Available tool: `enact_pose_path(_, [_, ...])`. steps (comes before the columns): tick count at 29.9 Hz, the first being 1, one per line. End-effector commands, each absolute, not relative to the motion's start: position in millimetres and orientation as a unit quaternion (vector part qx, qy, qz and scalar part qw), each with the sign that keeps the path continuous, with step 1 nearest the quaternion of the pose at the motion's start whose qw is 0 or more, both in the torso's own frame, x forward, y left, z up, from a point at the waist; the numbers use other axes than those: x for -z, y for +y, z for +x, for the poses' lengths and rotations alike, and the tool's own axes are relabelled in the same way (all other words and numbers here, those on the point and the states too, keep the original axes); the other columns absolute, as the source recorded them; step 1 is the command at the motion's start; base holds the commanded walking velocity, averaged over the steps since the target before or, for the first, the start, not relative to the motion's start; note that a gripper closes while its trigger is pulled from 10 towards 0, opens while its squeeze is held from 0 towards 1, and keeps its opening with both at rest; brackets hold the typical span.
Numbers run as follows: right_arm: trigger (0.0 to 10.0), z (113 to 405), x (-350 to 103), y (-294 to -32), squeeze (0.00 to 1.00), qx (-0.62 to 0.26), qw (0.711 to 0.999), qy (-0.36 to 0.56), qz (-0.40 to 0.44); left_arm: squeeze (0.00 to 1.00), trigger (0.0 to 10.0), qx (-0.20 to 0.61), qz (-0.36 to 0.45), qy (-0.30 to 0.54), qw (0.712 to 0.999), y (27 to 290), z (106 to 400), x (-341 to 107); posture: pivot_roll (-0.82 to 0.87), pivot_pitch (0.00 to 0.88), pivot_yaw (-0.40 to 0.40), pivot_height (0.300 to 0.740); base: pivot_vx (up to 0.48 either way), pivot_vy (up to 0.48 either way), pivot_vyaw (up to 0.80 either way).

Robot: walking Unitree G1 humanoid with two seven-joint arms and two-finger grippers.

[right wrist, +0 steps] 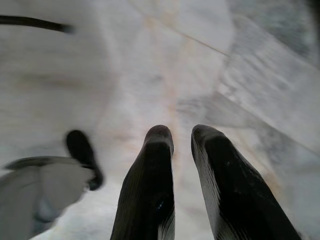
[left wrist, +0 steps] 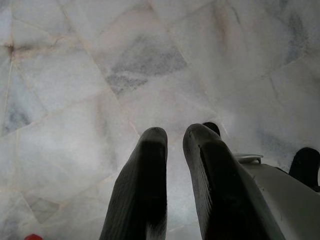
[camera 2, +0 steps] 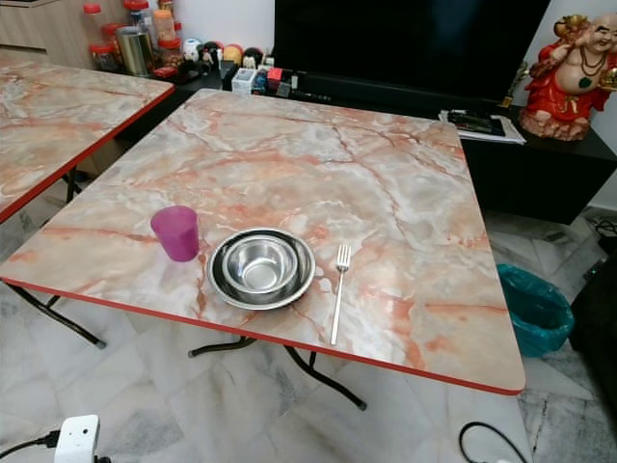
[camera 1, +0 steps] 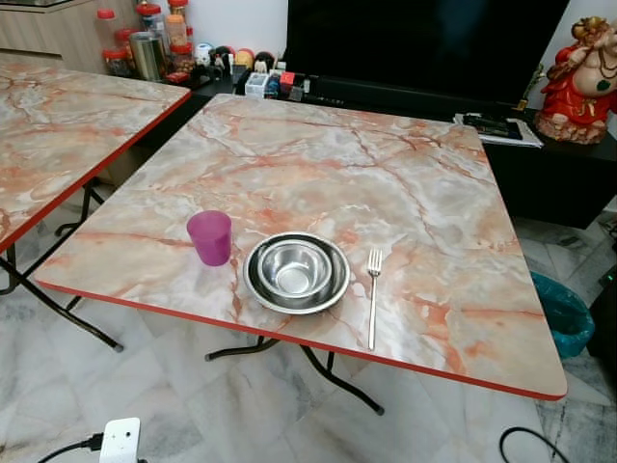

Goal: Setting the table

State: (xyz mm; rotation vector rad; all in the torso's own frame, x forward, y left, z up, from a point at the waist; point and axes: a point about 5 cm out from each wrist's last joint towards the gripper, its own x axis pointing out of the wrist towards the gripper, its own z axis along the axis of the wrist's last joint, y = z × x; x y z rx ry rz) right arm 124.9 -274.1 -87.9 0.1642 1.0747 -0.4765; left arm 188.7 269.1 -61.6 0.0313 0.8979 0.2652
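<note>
Both tools, left tool (left wrist: 172, 137) and right tool (right wrist: 182, 135), hang slightly parted and empty, the place setting of cup (camera 1: 210, 237), bowl (camera 1: 295, 271) and fork (camera 1: 373, 295) seemingly done.

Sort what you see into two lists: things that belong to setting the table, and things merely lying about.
Belongs to the job:
cup
plate
bowl, sitting in the plate
fork, right of the plate
table

Just lying about:
jars
statue
TV
bin
</note>
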Motion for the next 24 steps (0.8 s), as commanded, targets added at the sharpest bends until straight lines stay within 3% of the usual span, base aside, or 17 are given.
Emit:
enact_pose_path(1, [10.0,124,86,-278,0.00,0.216,0.841,0.490,0.079,0.00,10.0,-0.122,0.017,0.447,0.886,267,185,65,-0.03,0.080,-0.080,0.740,0.000,0.000,0.00])
enact_pose_path(13, [10.0,109,83,-293,0.00,0.228,0.854,0.453,0.116,0.00,10.0,-0.128,0.017,0.450,0.883,268,182,66,-0.02,0.057,-0.073,0.740,0.000,0.000,0.00])
enact_pose_path(24, [10.0,111,84,-289,0.00,0.218,0.856,0.453,0.122,0.00,10.0,-0.126,0.019,0.451,0.883,269,181,66,-0.02,0.048,-0.072,0.740,0.000,0.349,0.00])
